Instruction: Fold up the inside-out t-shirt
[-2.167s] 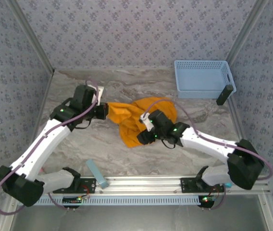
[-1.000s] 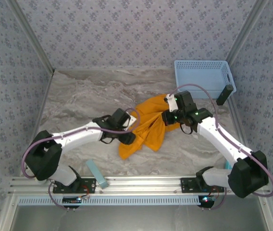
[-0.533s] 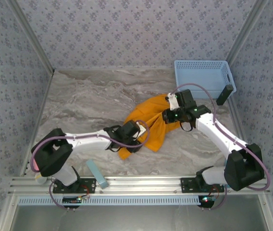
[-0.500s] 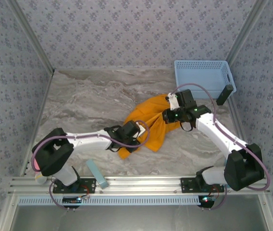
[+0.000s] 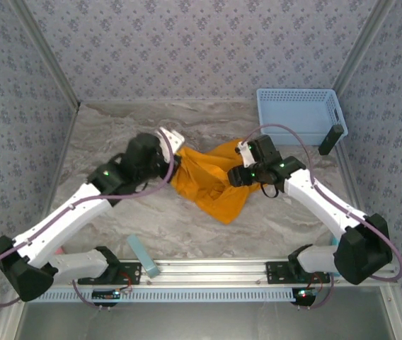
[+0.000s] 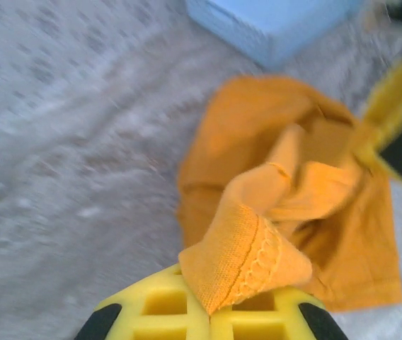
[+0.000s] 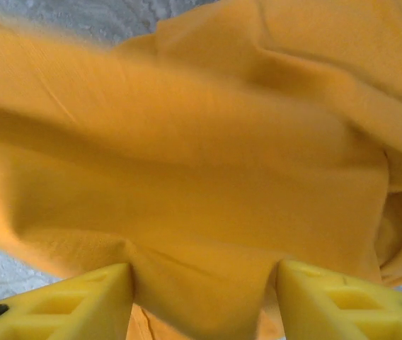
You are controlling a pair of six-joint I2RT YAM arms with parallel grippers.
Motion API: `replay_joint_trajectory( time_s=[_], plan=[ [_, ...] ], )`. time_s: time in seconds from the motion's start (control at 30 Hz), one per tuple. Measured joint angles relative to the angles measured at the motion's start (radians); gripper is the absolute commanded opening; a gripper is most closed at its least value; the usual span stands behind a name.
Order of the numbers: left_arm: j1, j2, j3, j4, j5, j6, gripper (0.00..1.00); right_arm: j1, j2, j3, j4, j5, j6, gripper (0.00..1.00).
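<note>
The inside-out t-shirt [image 5: 211, 183] lies crumpled in an orange-yellow heap at the middle of the table. My left gripper [image 5: 175, 160] is at its left edge, raised well up. In the left wrist view this gripper [image 6: 211, 309] is shut on a stitched hem corner of the t-shirt [image 6: 250, 248], and the rest of the cloth trails away toward the far right. My right gripper [image 5: 240, 174] hovers over the shirt's right side. Its yellow fingers [image 7: 88, 301] stand wide apart, and a fold of the t-shirt [image 7: 201, 177] bulges between them, filling the gap of the right gripper [image 7: 202, 306].
A light blue plastic basket [image 5: 296, 115] stands at the back right, also seen as the basket [image 6: 272, 25] beyond the cloth. A black bar [image 5: 330, 139] leans beside it. A pale blue block [image 5: 143, 256] lies at the near rail. Patterned walls close three sides.
My left gripper closed on the shirt's hem and swung up and back to the left, dragging the cloth with it. The right gripper's fingers opened and shifted slightly left.
</note>
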Motion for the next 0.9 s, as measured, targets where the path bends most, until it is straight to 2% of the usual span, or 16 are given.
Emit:
replay_joint_trajectory(
  time_s=[0.1, 0.23, 0.43, 0.5, 0.67, 0.7, 0.77, 0.8, 0.83, 0.9],
  plan=[
    [0.047, 0.012, 0.074, -0.045, -0.025, 0.02, 0.0, 0.122, -0.043, -0.022, 0.003, 0.043, 0.071, 0.58],
    [0.076, 0.02, 0.091, -0.08, -0.053, 0.027, 0.0, 0.282, -0.034, -0.112, 0.085, 0.078, 0.267, 0.59],
    [0.135, 0.08, 0.164, -0.101, -0.053, 0.027, 0.0, 0.407, 0.164, -0.144, 0.201, 0.122, 0.484, 0.59],
    [0.146, 0.102, 0.193, -0.102, -0.05, 0.028, 0.0, 0.433, 0.241, -0.131, 0.238, 0.141, 0.52, 0.55],
    [0.158, 0.139, 0.224, -0.101, -0.045, 0.038, 0.0, 0.47, 0.473, -0.023, 0.287, 0.19, 0.595, 0.42],
    [0.16, 0.142, 0.225, -0.102, -0.045, 0.04, 0.0, 0.473, 0.489, 0.0, 0.285, 0.197, 0.601, 0.36],
    [0.175, 0.148, 0.227, -0.103, -0.044, 0.046, 0.0, 0.483, 0.516, 0.046, 0.289, 0.199, 0.604, 0.12],
    [0.186, 0.15, 0.228, -0.102, -0.042, 0.047, 0.0, 0.487, 0.525, 0.054, 0.288, 0.198, 0.605, 0.05],
    [0.202, 0.153, 0.232, -0.103, -0.042, 0.048, 0.0, 0.492, 0.53, 0.055, 0.285, 0.197, 0.603, 0.0],
    [0.233, 0.158, 0.241, -0.103, -0.039, 0.053, 0.0, 0.496, 0.525, 0.053, 0.261, 0.197, 0.589, 0.0]
  ],
)
